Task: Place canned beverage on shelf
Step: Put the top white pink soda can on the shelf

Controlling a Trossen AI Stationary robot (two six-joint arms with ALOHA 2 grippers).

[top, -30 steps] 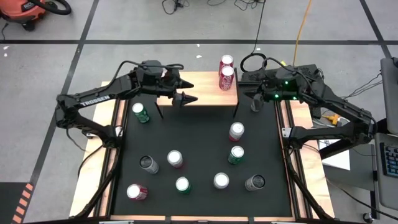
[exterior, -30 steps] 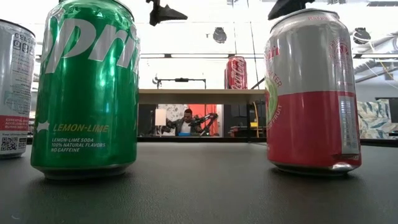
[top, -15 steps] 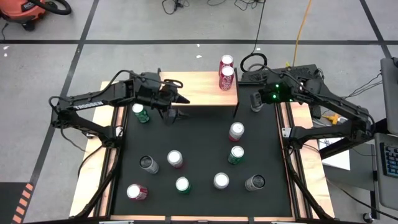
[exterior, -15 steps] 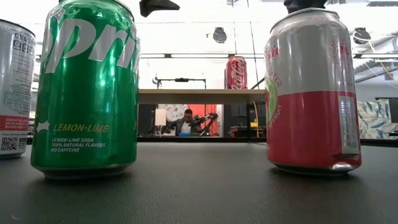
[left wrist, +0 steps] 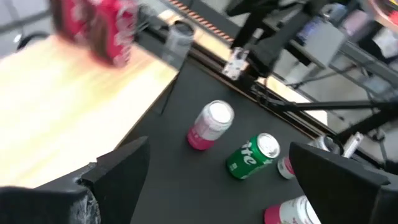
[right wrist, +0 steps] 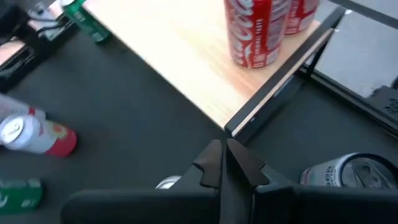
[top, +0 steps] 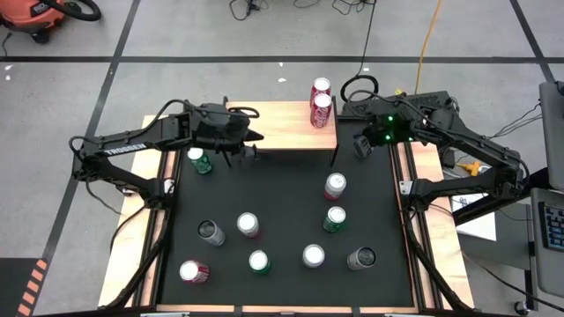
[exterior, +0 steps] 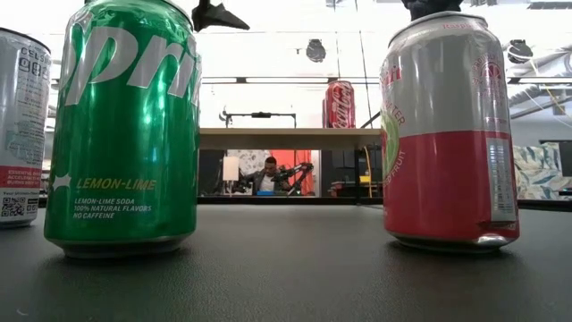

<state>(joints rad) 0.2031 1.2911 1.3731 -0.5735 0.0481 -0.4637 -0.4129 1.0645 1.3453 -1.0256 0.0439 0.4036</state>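
Light wood shelf [top: 282,125] at the far edge of the black tabletop [top: 282,220] already carries two red cans [top: 321,104] at its far right corner; the other cans stand scattered on the tabletop nearer in. Left pincer [top: 249,143] hovers empty, fingers spread wide, over the shelf's near left edge, just right of the green can [top: 199,159] at the far left of the tabletop — that can looks like the likely next pick, but I can't be sure. Right pincer [top: 361,145] is clenched on nothing, parked just off the shelf's right end, next to a silver can [right wrist: 348,169] seen in its wrist view. Step in hand, as I judge it: reach for the next can. To do it well — bring the spread fingers down either side of one upright can, grip mid-body so it stays vertical, lift clear of the shelf edge, then set it on bare wood left of the red pair without bumping them. Versus a second ago: the left arm has pulled back toward the left, from reaching further right over the shelf front to sitting closer to the green can; right arm barely shifted, cans unmoved.
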